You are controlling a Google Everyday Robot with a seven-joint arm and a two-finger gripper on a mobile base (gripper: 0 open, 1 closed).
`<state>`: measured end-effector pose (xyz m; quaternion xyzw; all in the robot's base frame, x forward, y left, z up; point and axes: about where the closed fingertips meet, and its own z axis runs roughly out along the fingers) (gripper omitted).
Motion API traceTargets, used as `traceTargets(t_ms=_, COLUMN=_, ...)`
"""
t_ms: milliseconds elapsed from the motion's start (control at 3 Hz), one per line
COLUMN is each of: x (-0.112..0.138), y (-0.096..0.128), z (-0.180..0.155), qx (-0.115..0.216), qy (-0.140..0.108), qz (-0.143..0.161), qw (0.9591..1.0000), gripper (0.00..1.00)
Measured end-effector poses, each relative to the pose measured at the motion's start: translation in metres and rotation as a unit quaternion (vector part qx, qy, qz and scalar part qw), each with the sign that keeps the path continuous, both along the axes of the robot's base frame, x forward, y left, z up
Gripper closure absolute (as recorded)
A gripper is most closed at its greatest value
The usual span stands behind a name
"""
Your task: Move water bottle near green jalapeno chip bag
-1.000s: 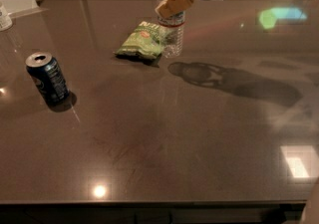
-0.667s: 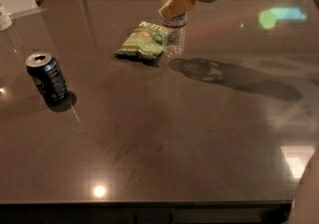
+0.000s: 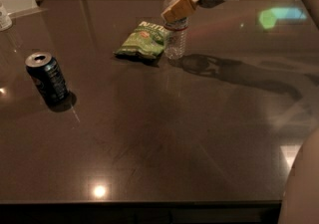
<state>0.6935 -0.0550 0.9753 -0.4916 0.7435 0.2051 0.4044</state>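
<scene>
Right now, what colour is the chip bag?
Light green chip bag, camera view; gripper at water bottle top.

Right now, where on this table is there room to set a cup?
The wide front stretch of table, right of the soda can. Crowded at the back: the gripper is at the water bottle, beside the chip bag.

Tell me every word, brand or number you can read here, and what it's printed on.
None can be read for certain.
Chip bag: white lettering along its top edge, too blurred to read; the small red mark is illegible too.
Water bottle: label band, text too small.
Soda can: markings too blurred.
End effector, at the bottle's top: no writing visible.
</scene>
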Motion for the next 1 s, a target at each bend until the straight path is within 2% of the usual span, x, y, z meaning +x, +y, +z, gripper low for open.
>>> traceTargets(t_ms=333, x=0.004, y=0.004, z=-0.01, qx=0.0, qy=0.005, qz=0.002, qw=1.0, gripper=0.84)
traceTargets(t_ms=1000, x=0.008, y=0.01, z=-0.022, qx=0.005, qy=0.019, qz=0.006, qw=0.9998, gripper=0.38)
